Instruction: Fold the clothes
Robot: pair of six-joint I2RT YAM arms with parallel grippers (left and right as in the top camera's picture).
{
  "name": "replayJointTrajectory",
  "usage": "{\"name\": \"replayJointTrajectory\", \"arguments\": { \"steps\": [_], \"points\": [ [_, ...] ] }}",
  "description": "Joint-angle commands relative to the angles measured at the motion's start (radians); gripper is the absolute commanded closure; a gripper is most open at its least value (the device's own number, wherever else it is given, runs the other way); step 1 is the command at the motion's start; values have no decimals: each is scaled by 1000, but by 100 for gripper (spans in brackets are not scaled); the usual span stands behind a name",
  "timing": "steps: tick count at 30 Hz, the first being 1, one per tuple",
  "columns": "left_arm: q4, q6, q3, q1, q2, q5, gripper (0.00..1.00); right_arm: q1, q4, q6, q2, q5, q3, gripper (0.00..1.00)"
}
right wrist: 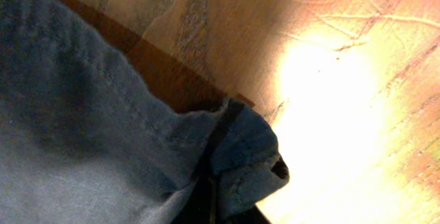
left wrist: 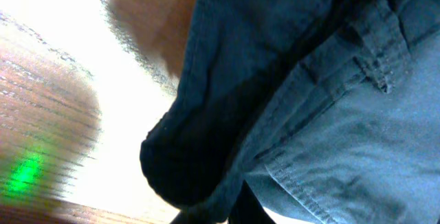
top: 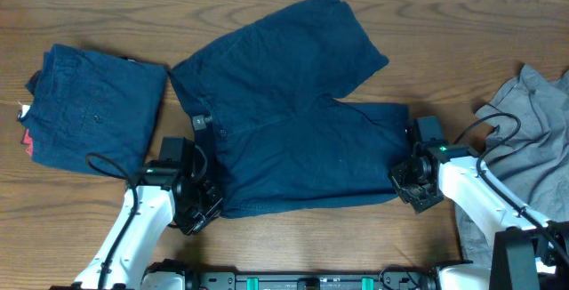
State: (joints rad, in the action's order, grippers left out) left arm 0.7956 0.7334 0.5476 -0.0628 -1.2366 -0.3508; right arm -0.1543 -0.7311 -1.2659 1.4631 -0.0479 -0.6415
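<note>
Now the left gripper (top: 197,203) and right gripper (top: 411,183) clamp near corners of the navy shorts (top: 284,121), seemingly needing a matched lift next.

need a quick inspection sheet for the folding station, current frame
Surface: wooden table, brown grain, glare in the wrist views.
Job's things: spread shorts at centre, one leg angled toward the far side; folded shorts at left, red-and-white label at their left edge.
Clutter: grey garment, crumpled at right.
Grippers: left gripper at the spread shorts' near-left waistband corner; right gripper at the near-right leg hem; both shut on the fabric.
Cables: left-arm cable loops out sideways; right-arm cable arcs over the arm.
Surroundings: nothing seen.
</note>
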Motion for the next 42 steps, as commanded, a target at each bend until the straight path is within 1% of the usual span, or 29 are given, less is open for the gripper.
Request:
{"name": "replayJointTrajectory", "arguments": {
  "steps": [1,3,5,8,11,16,21,24,26,29,33,39,42],
  "points": [
    [26,-35,19,0,12,48,94,14,13,43,33,122,27,99],
    [54,-54,21,0,20,39,94,16,4,99,27,119,15,99],
    [92,-93,30,-1,35,14,94,28,-39,144,5,124,-16,99],
    [154,-146,53,-2,80,-22,94,82,-147,211,-58,134,-106,99],
    [219,-184,91,-14,145,-27,94,156,-245,283,-137,149,-207,99],
    [304,-229,180,-75,285,-23,94,285,-359,461,-270,153,-372,99],
    [357,-228,275,-181,409,-23,94,364,-429,577,-354,195,-514,99],
    [364,-218,309,-250,464,-19,94,369,-402,683,-367,193,-601,99],
    [361,-169,315,-271,489,36,94,359,-348,759,-358,154,-661,99],
    [338,-102,315,-268,494,166,94,331,-238,858,-325,80,-717,99],
    [249,-8,315,-268,468,296,94,277,-118,872,-253,47,-738,99],
    [84,164,311,-268,374,539,94,174,51,875,-81,35,-738,99],
    [1,171,307,-268,290,562,94,131,126,880,11,35,-738,99]
  ]
}}
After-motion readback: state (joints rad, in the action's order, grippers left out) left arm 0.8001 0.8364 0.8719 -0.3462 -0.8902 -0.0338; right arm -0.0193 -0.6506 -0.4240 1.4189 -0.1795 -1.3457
